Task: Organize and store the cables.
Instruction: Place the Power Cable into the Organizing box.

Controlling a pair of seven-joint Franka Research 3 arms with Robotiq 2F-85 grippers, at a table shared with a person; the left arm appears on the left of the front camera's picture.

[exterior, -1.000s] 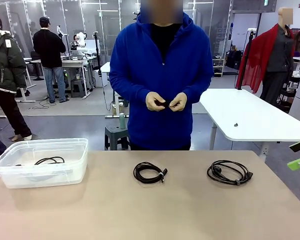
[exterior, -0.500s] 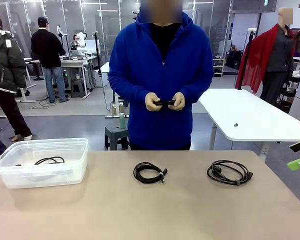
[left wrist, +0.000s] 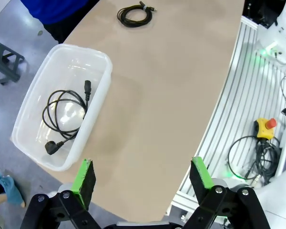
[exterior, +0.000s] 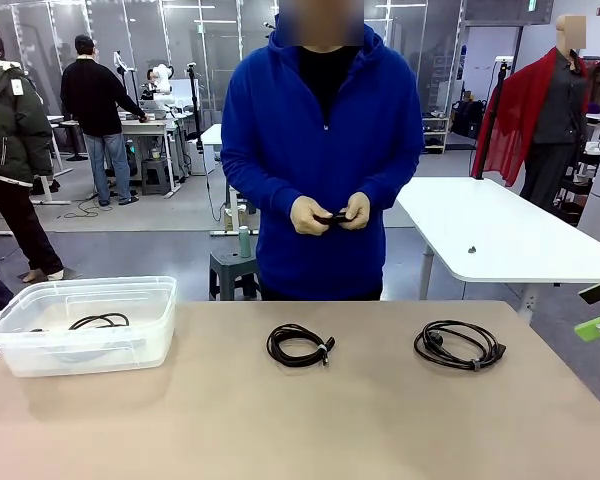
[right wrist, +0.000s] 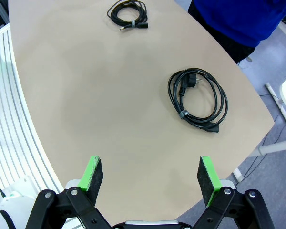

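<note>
left end effector (left wrist: 142, 168): released, empty | right end effector (right wrist: 150, 162): released, empty | bin (exterior: 20, 322), table (exterior: 280, 425) left edge: one cable (exterior: 98, 321) inside | toward far edge: centre cable (exterior: 299, 345), right cable (exterior: 459, 345), well apart

On your table (exterior: 300, 430), the tub (exterior: 80, 360) sat at the left end with a coiled cable (exterior: 98, 321) inside. A second cable (exterior: 323, 349) lay at centre and a third cable (exterior: 492, 352) to its right, well apart. The person (exterior: 320, 130) stood behind the far edge.
</note>
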